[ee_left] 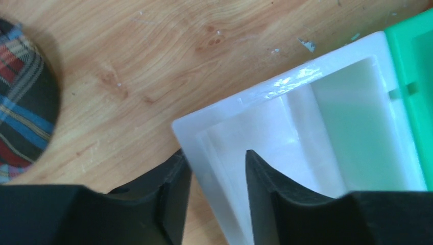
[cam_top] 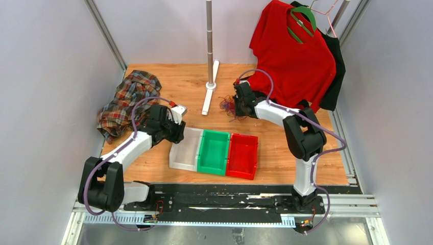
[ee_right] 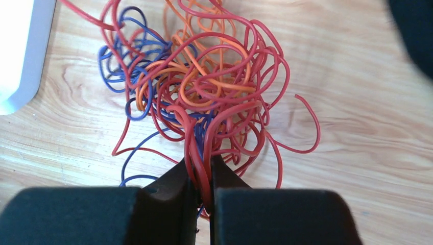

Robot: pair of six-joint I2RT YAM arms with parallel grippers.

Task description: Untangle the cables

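Observation:
The cables (ee_right: 204,87) are a tangled heap of thin red, orange and blue loops on the wooden table; from above they show as a small dark tuft (cam_top: 226,105) left of my right gripper. My right gripper (ee_right: 204,168) (cam_top: 239,104) is shut on a few red strands, with a blue one running between the fingers, at the near edge of the heap. My left gripper (ee_left: 215,158) (cam_top: 176,127) is open. It straddles the far left corner wall of a white bin (ee_left: 286,87), one finger outside over the wood and one inside. It holds no cable.
White (cam_top: 178,158), green (cam_top: 213,133) and red (cam_top: 244,137) bins sit side by side at the table's front middle. A plaid shirt (cam_top: 127,99) (ee_left: 20,102) lies at the left. A pole (cam_top: 210,46) on a white base (ee_right: 20,51) stands left of the cables. A red shirt (cam_top: 291,56) hangs at the back right.

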